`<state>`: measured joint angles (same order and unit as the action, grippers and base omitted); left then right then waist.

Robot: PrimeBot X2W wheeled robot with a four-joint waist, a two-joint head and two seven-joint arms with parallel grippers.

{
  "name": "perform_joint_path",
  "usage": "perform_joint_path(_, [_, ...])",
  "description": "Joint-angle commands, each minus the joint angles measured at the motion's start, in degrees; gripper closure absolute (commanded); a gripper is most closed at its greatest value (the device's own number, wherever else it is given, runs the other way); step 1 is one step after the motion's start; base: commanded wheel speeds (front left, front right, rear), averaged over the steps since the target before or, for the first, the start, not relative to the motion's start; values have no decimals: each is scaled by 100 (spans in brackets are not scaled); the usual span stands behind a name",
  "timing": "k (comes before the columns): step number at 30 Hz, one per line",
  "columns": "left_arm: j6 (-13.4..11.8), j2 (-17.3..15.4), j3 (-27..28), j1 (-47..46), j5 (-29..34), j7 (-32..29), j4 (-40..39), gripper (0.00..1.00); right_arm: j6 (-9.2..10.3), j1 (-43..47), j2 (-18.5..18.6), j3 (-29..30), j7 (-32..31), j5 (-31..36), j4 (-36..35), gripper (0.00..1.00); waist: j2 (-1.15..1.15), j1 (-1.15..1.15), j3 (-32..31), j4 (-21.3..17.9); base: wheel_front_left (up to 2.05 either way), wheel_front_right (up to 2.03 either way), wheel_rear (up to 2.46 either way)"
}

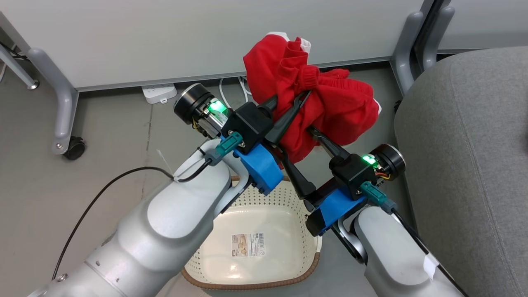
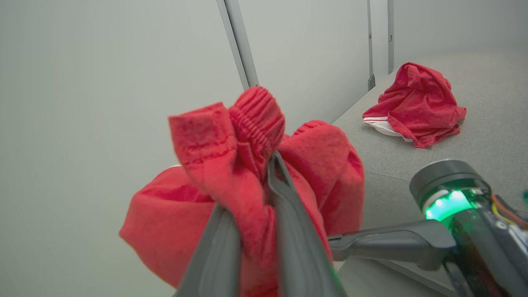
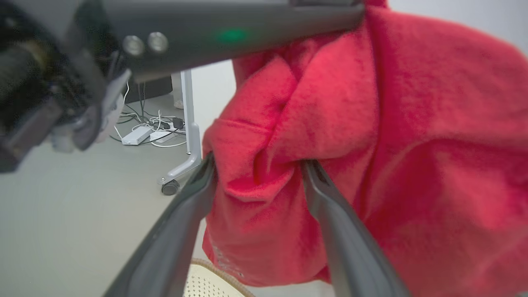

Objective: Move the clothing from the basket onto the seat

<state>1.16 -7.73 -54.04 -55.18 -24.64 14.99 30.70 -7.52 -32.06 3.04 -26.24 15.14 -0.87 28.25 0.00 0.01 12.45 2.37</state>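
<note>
A bunched red garment (image 1: 326, 103) hangs in the air above the basket (image 1: 288, 198), held only by my left gripper. My left gripper (image 1: 293, 95) is shut on its elastic band, with folds bulging around the fingers (image 2: 288, 206). From the right, my right gripper (image 1: 297, 140) is open around a thick fold of the same garment (image 3: 371, 144), not yet gripping it. The cream basket has nothing in it but the barcode sticker (image 1: 248, 245) on its floor. A second red garment (image 2: 416, 103) with white trim lies crumpled on the grey seat (image 2: 486, 82). The seat (image 1: 466, 144) stands just right of the arms.
A white partition wall (image 1: 185, 37) on grey wheeled legs (image 1: 62, 107) runs behind the basket. A power strip (image 1: 159, 93) and cables lie on the grey floor at its foot. A black cable (image 1: 103, 185) trails from my left forearm.
</note>
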Motion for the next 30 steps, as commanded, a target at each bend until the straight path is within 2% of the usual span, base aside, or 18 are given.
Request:
perform_joint_path(1, [-9,26,28,-103,23,26,8,100,6,-120,-25,-29,0,-77,-33,0,0,-1,17,12,0,0,0])
perform_joint_path(2, [-7,37,35,-102,29,26,8,100,6,-130,-24,-40,0,-121,-34,0,0,-1,24,17,0,0,0])
perform_joint_path(4, [2,48,48,-100,37,26,12,100,6,-142,-25,-52,0,-184,-16,30,0,-1,36,25,0,0,0])
perform_joint_path(5, [7,50,55,-99,46,27,15,100,6,-152,-25,-59,0,-196,-3,30,0,-1,38,26,0,0,0])
perform_joint_path(6, [12,59,62,-96,50,27,15,100,6,-163,-24,-64,0,-224,13,100,0,-1,44,29,0,0,0])
perform_joint_path(30, [88,106,190,21,180,27,82,100,6,-227,-25,-246,0,-378,90,100,0,-1,22,-16,0,0,0])
